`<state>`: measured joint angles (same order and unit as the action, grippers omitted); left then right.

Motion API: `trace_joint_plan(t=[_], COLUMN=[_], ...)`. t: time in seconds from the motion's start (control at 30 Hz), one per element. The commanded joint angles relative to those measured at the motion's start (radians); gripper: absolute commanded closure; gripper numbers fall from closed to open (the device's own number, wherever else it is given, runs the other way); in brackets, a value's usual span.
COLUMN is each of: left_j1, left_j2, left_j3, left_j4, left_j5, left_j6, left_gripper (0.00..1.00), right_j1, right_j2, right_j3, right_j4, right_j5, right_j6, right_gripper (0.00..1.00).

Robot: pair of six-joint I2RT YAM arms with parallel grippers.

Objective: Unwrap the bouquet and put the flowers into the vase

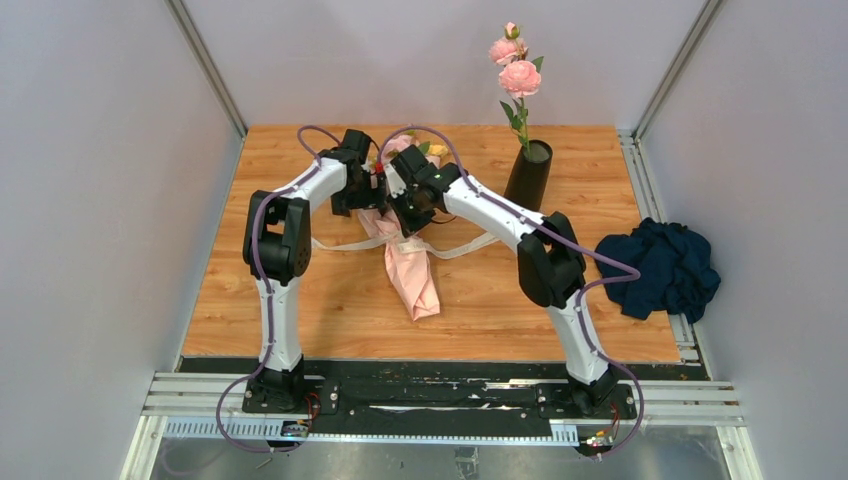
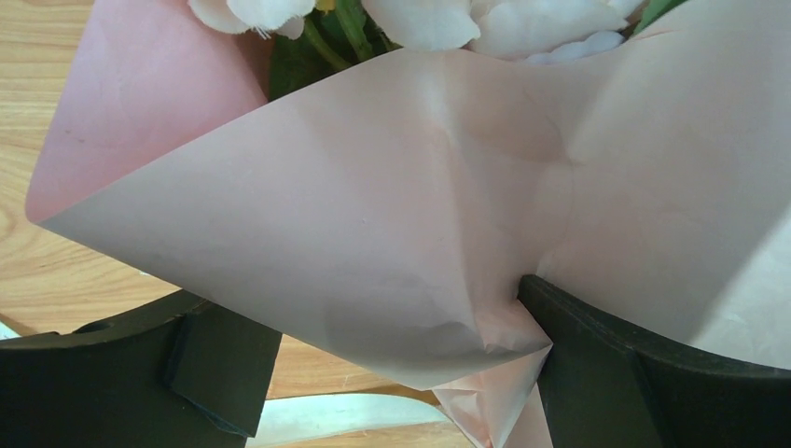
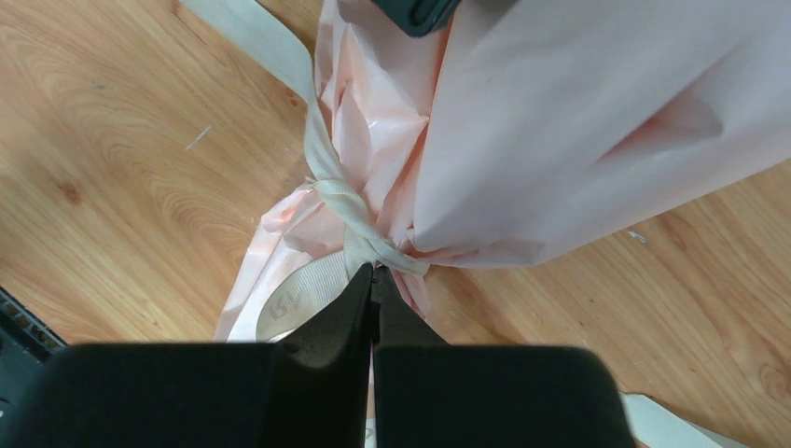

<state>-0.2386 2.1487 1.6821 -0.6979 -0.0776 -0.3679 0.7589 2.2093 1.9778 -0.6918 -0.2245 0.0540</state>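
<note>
The bouquet (image 1: 412, 275) lies on the wooden table, its pale pink paper (image 2: 373, 215) tied with a cream ribbon (image 3: 359, 229). White and pink flowers (image 2: 420, 19) with green leaves poke out at the far end (image 1: 425, 148). My left gripper (image 2: 382, 313) is open wide, its fingers on either side of the paper cone; the right finger (image 2: 578, 355) touches a fold. My right gripper (image 3: 373, 273) is shut, its tips pinching at the ribbon knot. The black vase (image 1: 529, 175) stands upright to the back right of both grippers.
A stem with two big pink roses (image 1: 518, 75) stands in the vase. The ribbon's loose ends (image 1: 470, 246) trail across the table to both sides. A crumpled dark blue cloth (image 1: 662, 268) lies at the table's right edge. Grey walls enclose the table.
</note>
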Motion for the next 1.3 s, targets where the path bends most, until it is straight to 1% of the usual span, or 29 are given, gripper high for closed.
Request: trace_joint_plan(t=[0.0, 0.2, 0.27, 0.3, 0.37, 0.4, 0.53, 0.57, 0.63, 0.67, 0.7, 0.73, 0.8, 0.97, 1.13, 1.27], left_j1=[0.004, 0.005, 0.005, 0.005, 0.005, 0.005, 0.005, 0.005, 0.005, 0.005, 0.005, 0.005, 0.005, 0.005, 0.005, 0.005], left_j2=[0.008, 0.011, 0.014, 0.016, 0.021, 0.024, 0.025, 0.025, 0.026, 0.025, 0.025, 0.022, 0.017, 0.002, 0.001, -0.003], left_j3=[-0.001, -0.003, 0.0, 0.003, 0.008, 0.01, 0.01, 0.011, 0.013, 0.014, 0.014, 0.014, 0.008, -0.009, -0.011, -0.016], left_j4=[-0.028, -0.027, -0.028, -0.027, -0.028, -0.03, -0.03, -0.031, -0.03, -0.031, -0.032, -0.03, -0.03, -0.026, -0.026, -0.026], left_j5=[-0.006, -0.012, -0.007, -0.004, 0.0, 0.002, 0.002, 0.002, 0.005, 0.009, 0.011, 0.014, 0.016, 0.012, 0.012, 0.012], left_j6=[0.003, 0.004, 0.004, 0.004, 0.003, 0.003, 0.002, 0.002, 0.001, 0.0, -0.001, -0.002, -0.002, 0.004, 0.008, 0.009], left_gripper=[0.0, 0.0, 0.0, 0.0, 0.0, 0.0, 0.0, 0.0, 0.0, 0.0, 0.0, 0.0, 0.0, 0.0, 0.0, 0.0], right_j1=[0.015, 0.015, 0.016, 0.016, 0.016, 0.017, 0.017, 0.017, 0.017, 0.017, 0.018, 0.019, 0.024, 0.025, 0.024, 0.024], right_j2=[-0.118, -0.168, -0.174, -0.174, -0.174, -0.177, -0.189, -0.179, -0.157, -0.142, -0.129, -0.117, -0.091, -0.04, 0.008, 0.021], right_j3=[0.04, 0.032, 0.016, 0.007, -0.009, -0.014, -0.026, -0.027, -0.021, -0.019, -0.016, -0.015, -0.004, 0.027, 0.065, 0.07], right_j4=[-0.035, -0.045, -0.045, -0.046, -0.045, -0.045, -0.033, -0.034, -0.041, -0.042, -0.043, -0.041, -0.043, -0.041, -0.046, -0.045], right_j5=[-0.018, -0.007, -0.016, -0.017, -0.01, -0.003, 0.008, 0.006, -0.006, -0.016, -0.022, -0.024, -0.02, -0.008, -0.008, -0.01], right_j6=[-0.005, 0.004, 0.006, 0.007, 0.011, 0.014, 0.012, 0.011, 0.006, 0.005, 0.004, 0.002, -0.008, -0.023, -0.031, -0.028], right_gripper=[1.0, 0.99, 0.89, 0.88, 0.98, 1.0, 1.0, 0.95, 0.79, 0.67, 0.6, 0.54, 0.5, 0.5, 0.53, 0.57])
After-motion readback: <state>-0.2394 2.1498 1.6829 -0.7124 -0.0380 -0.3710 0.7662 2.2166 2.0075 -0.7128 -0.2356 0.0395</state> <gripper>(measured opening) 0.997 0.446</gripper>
